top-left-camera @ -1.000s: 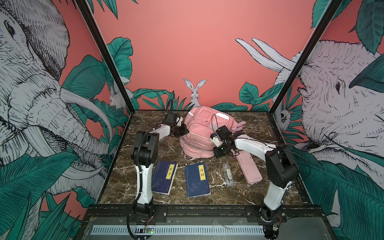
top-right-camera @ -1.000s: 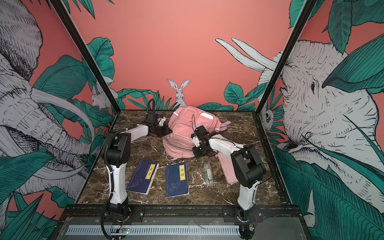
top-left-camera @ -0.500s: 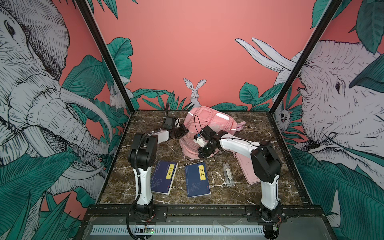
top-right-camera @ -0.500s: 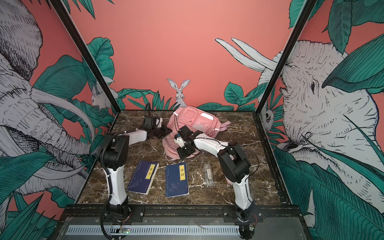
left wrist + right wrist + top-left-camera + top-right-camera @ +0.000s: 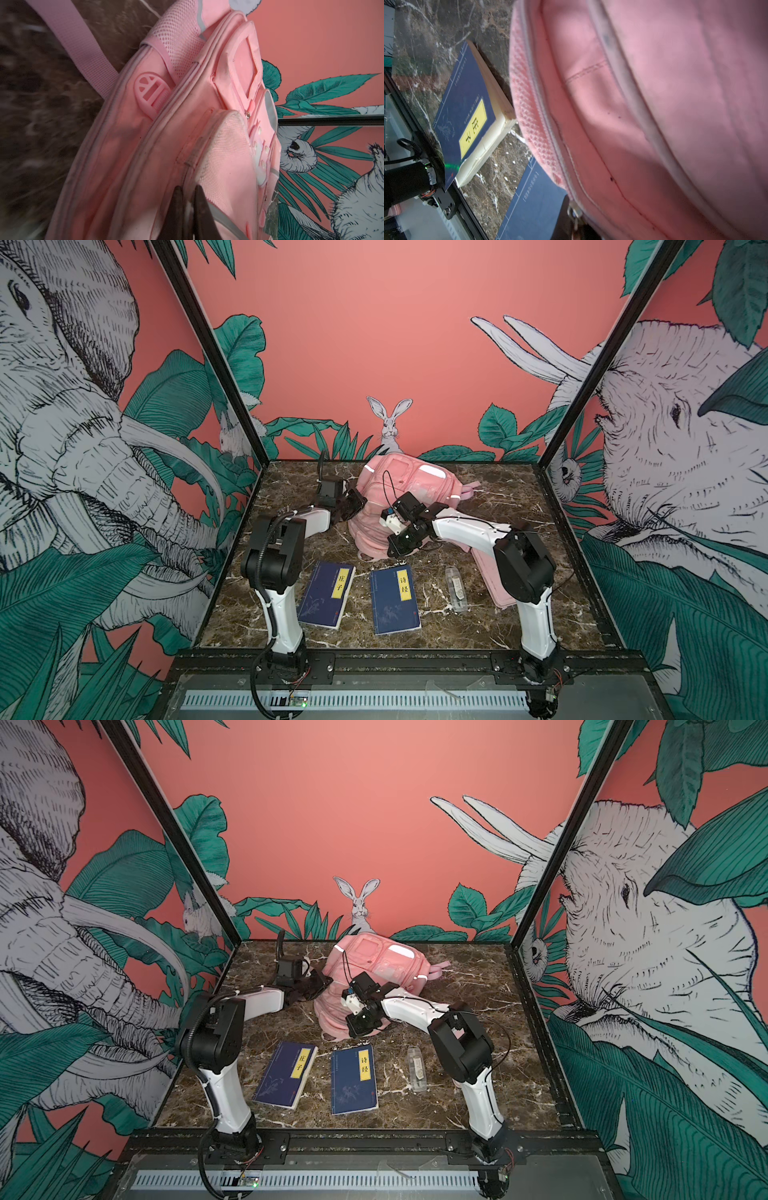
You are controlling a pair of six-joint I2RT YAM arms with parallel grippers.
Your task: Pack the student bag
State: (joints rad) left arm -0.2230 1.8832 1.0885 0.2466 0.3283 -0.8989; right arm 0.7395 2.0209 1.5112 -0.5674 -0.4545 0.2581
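Pink student bag, navy books

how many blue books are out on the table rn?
2. The blue book by the left arm and the blue book at the middle lie flat side by side, not touching, in front of the student bag. The bag's inside is hidden, so more may be there.

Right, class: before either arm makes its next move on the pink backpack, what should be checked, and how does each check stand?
1. Left gripper pinching the student bag at its side: ok.
2. Right gripper shut on the zip pull: ok.
3. Main opening wide enough for a book: cannot tell.
4. Left blue book and right blue book flat on the table, outside the bag: ok.
5. Pencil case free to pick: not ok, the right arm overhangs it.
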